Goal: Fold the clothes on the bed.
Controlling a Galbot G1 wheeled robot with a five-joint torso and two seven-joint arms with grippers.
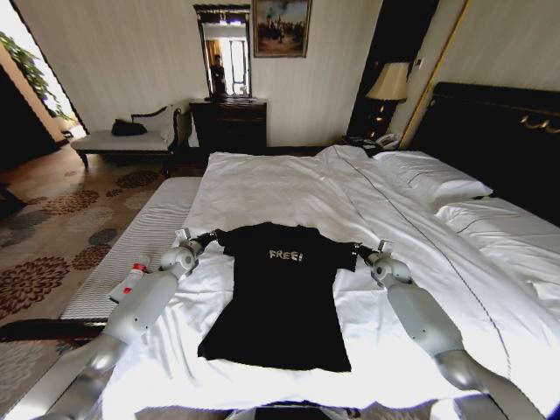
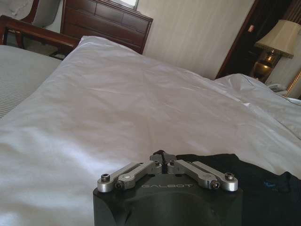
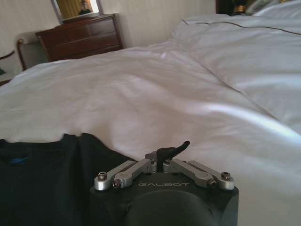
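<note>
Black T-shirt [image 1: 282, 297] spread flat near bed's [image 1: 289, 188] side edge, left gripper [image 1: 208, 236] and right gripper [image 1: 357, 249] pinched shut on opposite sleeves, presumably for symmetric folding.

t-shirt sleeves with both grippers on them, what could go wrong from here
Both grippers are shut at the sleeves of the black T-shirt: the left gripper, the right gripper. Each pinch looks thin, so a sleeve could slip out when lifted. The fingers might also catch the white sheet underneath. Uneven pulls could skew the fold.
</note>
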